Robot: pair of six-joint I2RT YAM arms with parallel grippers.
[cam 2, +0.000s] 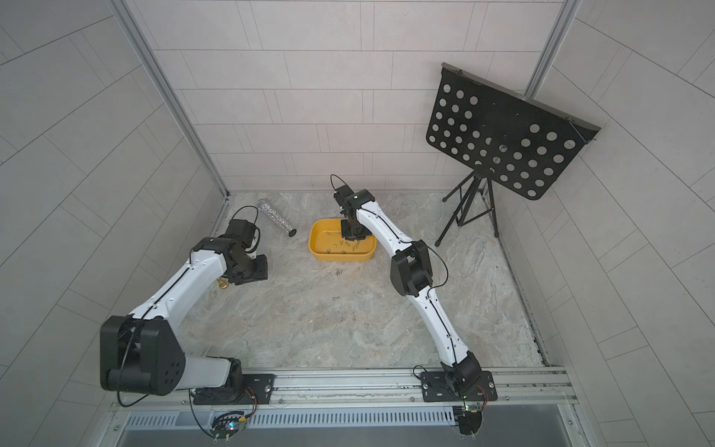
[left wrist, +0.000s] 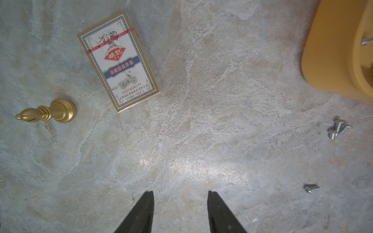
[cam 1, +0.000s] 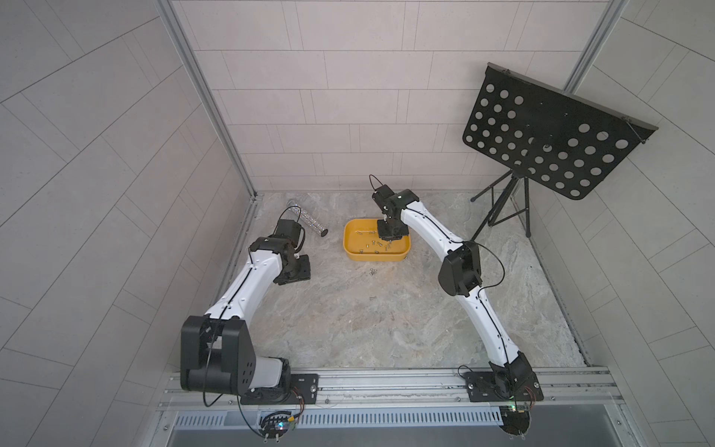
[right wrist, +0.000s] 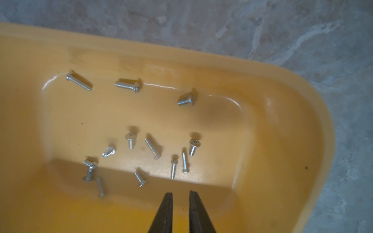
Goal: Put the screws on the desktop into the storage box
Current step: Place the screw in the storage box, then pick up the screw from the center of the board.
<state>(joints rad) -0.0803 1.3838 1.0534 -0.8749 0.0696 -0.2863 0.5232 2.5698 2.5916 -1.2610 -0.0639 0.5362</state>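
This is looking like a robotics lab's test cell: pale grey tile-patterned wall panels (cam 1: pixel 348 96) are closing in a grey-beige marble-patterned surface (cam 1: pixel 387 329) on three sides, with bare aluminium frame posts (cam 1: pixel 207 96) standing in the far corners. Two white-and-black robot arms (cam 1: pixel 247 282) are sitting bolted to a slotted aluminium rail (cam 1: pixel 387 381) along the near edge, small exposed circuit boards with loose wires (cam 1: pixel 278 425) are showing just before it, and a black perforated metal stand on a tripod (cam 1: pixel 549 112) is standing in one far corner.
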